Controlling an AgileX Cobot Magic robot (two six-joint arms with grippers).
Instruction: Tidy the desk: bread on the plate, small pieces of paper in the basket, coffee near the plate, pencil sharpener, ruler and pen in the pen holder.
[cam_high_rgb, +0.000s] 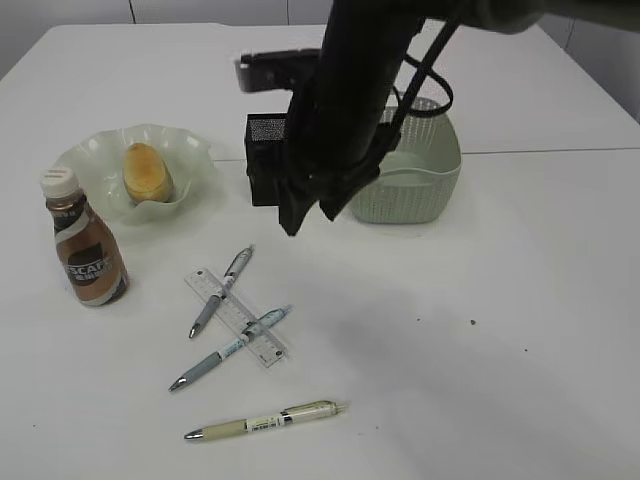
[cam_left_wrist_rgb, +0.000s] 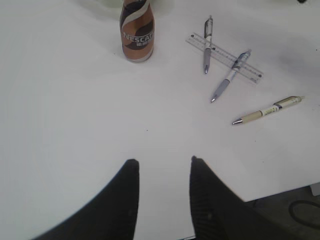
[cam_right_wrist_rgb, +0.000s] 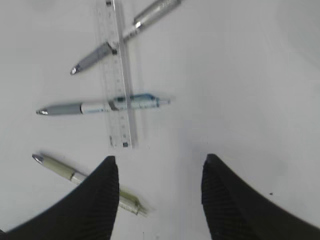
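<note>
The right gripper hangs empty with its jaws apart above the bare desk, just past the ruler, which lies across two pens with a third nearby. The left gripper is also parted and holding nothing. Farther off, the coffee stands beside the plate carrying the bread; pen holder and basket sit behind.

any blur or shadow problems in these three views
Exterior view: the right arm is a dark, blurred mass hiding part of the pen holder; faint shadow on the desk. Left wrist view: sharp, even light, coffee label readable. Right wrist view: ruler soft, its markings smeared.
</note>
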